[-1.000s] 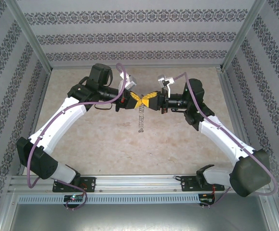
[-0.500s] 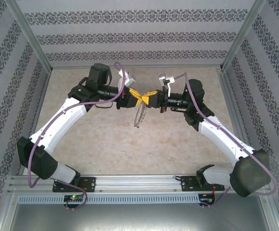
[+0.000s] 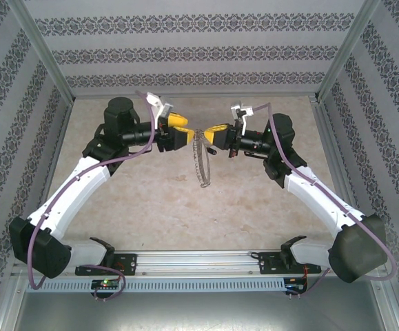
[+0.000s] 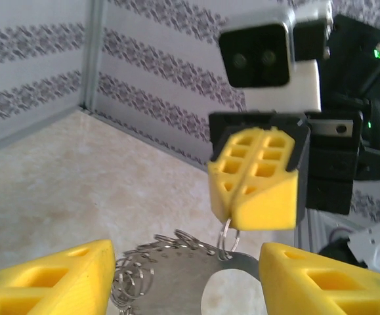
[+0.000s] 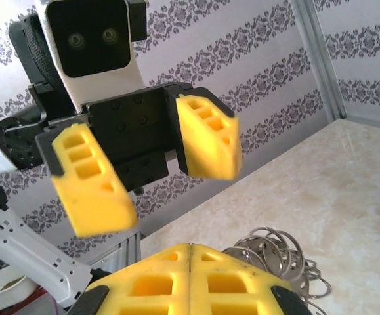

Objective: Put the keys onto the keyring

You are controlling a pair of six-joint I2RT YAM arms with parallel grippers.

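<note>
So here's where this one's at: the right claw is clamped fully shut and pinching the keyring by a thin bit of its wire rim. The rest of the loop just dangles below it, up in the air over the table, right in the gap between the two claws. The left claw faces it nose to nose with its jaws standing roughly half open, and as far as I can see it's gripping nothing. From the left wrist camera its yellow fingers sit on either side of the ring's fringe of little coils. The near one is just beside them, but I can't say if it's touching. I honestly can't tell whether the keys are on the loop yet; they're too small to pick out among all that metal clutter. My read is that this is the in-between step: one claw steadies the ring and the other is free to work. The next move probably calls for the left claw to take a proper hold, either of a key or of the rim. That needs a careful, well-aimed pinch, since the wire is thin and the ring hangs loose, so a nudge could set it swinging.
</note>
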